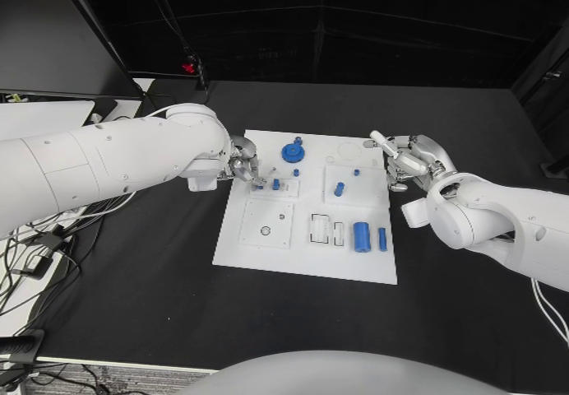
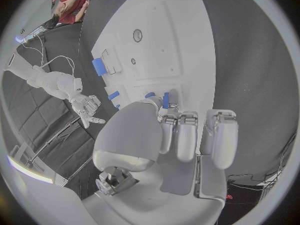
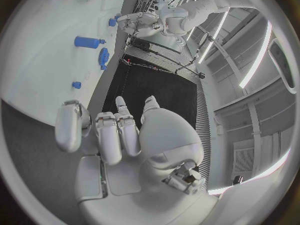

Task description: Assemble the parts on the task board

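The white task board (image 1: 255,247) lies in the middle of the black table. My left hand (image 1: 243,164) is over its far left corner, and a small blue peg (image 2: 165,100) stands pinched between the thumb and a fingertip. Beside it a short blue peg (image 1: 275,184) stands in a raised square block. A blue gear (image 1: 292,152) sits near the far edge, another peg (image 1: 340,189) lies mid-board, and a thick blue cylinder (image 1: 362,234) with a thinner one (image 1: 383,239) lie near the front right. My right hand (image 1: 409,160) hovers at the board's right edge, fingers apart, holding nothing.
A dark monitor (image 1: 53,49) and cables (image 1: 35,247) are at the table's left side. Black table surface (image 1: 142,313) stretches in front of the board and to its right (image 1: 474,313). The right wrist view shows the gear (image 3: 103,57) and my left hand (image 3: 140,22) across the board.
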Robot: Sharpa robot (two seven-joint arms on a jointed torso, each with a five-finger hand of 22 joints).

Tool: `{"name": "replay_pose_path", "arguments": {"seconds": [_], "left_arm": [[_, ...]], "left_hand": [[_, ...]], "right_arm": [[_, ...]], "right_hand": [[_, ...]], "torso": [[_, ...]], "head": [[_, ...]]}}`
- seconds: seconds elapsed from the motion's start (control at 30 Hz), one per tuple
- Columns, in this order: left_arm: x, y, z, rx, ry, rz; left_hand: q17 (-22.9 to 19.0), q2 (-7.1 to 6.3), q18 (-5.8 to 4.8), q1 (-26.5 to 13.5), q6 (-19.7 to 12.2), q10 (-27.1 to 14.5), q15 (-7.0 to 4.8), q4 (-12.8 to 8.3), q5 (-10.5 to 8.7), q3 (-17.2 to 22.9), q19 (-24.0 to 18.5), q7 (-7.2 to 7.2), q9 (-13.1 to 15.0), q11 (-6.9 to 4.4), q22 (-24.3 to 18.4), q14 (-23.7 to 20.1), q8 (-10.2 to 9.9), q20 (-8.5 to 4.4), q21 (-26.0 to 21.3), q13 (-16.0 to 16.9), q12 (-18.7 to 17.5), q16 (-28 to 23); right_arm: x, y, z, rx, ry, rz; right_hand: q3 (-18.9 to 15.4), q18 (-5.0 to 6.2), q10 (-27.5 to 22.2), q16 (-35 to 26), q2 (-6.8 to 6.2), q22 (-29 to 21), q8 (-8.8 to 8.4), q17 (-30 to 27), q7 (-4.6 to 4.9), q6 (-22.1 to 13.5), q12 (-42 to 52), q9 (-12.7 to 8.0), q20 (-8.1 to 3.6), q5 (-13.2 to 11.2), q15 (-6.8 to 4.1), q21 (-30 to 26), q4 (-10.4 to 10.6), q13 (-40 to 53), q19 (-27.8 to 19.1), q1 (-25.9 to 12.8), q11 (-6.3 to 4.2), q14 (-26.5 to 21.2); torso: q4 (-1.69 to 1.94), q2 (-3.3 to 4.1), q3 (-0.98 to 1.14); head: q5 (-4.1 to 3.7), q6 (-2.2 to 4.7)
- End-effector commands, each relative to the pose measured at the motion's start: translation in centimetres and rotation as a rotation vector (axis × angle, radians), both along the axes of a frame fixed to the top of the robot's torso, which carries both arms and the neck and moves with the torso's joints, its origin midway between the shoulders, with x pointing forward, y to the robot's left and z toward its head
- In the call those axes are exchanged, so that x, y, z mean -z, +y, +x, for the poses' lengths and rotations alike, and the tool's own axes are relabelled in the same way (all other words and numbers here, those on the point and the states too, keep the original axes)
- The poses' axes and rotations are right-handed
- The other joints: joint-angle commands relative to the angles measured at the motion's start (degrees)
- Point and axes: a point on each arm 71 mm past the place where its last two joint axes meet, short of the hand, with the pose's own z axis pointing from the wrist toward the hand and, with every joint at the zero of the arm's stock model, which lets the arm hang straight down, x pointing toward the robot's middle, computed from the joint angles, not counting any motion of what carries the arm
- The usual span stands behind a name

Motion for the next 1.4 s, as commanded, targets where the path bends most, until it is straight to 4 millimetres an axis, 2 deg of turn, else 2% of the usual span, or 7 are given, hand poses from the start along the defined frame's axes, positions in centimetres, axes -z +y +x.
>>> {"name": "replay_pose_path", "arguments": {"seconds": [0.03,0.4,0.6,1.4], "left_arm": [[0.63,0.0,-0.23,-0.003,0.013,0.017],[0.61,0.08,-0.28,-0.005,0.009,0.011],[0.56,0.2,-0.24,-0.011,0.001,0.007],[0.77,0.01,-0.17,-0.007,0.015,0.019]], "left_hand": [[15.1,0.5,-0.37,0.02,0.17,6.38,-0.22,-3.28,0.34,3.61,5.97,-0.48,-0.07,-0.22,15.09,6.09,-0.19,-0.06,0.18,14.94,-0.29,0.05],[15.1,0.5,-0.37,0.02,0.17,6.38,-0.22,-3.28,0.34,3.61,5.97,-0.48,-0.07,-0.22,15.09,6.09,-0.19,-0.06,0.18,14.94,-0.29,0.05],[15.1,0.5,-0.37,0.02,0.17,6.38,-0.22,-3.28,0.34,3.61,5.97,-0.48,-0.07,-0.22,15.09,6.09,-0.19,-0.06,0.18,14.94,-0.29,0.05],[15.1,0.49,-0.37,-0.1,0.19,6.38,-0.19,-3.28,0.21,3.98,5.97,-0.47,-0.06,-0.21,15.09,6.09,-0.16,-0.05,0.18,14.94,-0.29,0.05]], "right_arm": [[-0.16,0.13,-0.05,-0.007,-0.009,0.006],[-0.17,0.09,-0.05,-0.006,-0.008,0.005],[-0.16,0.06,-0.03,-0.005,-0.009,0.005],[-0.16,0.13,-0.04,-0.007,-0.008,0.005]], "right_hand": [[-0.42,0.99,5.96,0.14,0.16,9.25,0.33,15.1,0.05,-0.5,-0.03,-0.01,0.22,0.26,0.25,-0.21,-0.04,14.95,-0.24,0.55,0.42,5.95],[-0.42,0.99,5.96,0.14,0.16,9.25,0.33,15.1,0.05,-0.5,-0.03,-0.01,0.22,0.26,0.25,-0.21,-0.04,14.95,-0.24,0.55,0.42,5.95],[-0.42,0.99,5.96,0.14,0.16,9.25,0.33,15.1,0.05,-0.5,-0.03,-0.01,0.22,0.26,0.25,-0.21,-0.04,14.95,-0.24,0.55,0.42,5.95],[-0.55,1.0,5.96,0.14,0.24,9.25,0.44,15.1,0.08,-0.5,-0.03,0.0,0.24,0.31,0.28,-0.27,-0.03,14.95,-0.26,0.63,0.45,5.95]], "torso": [[0.04,0.0,0.01],[0.01,-0.02,-0.05],[0.05,-0.02,0.01],[0.0,-0.03,-0.02]], "head": [[0.02,-0.04],[-0.03,-0.18],[0.04,-0.22],[0.11,-0.39]]}}
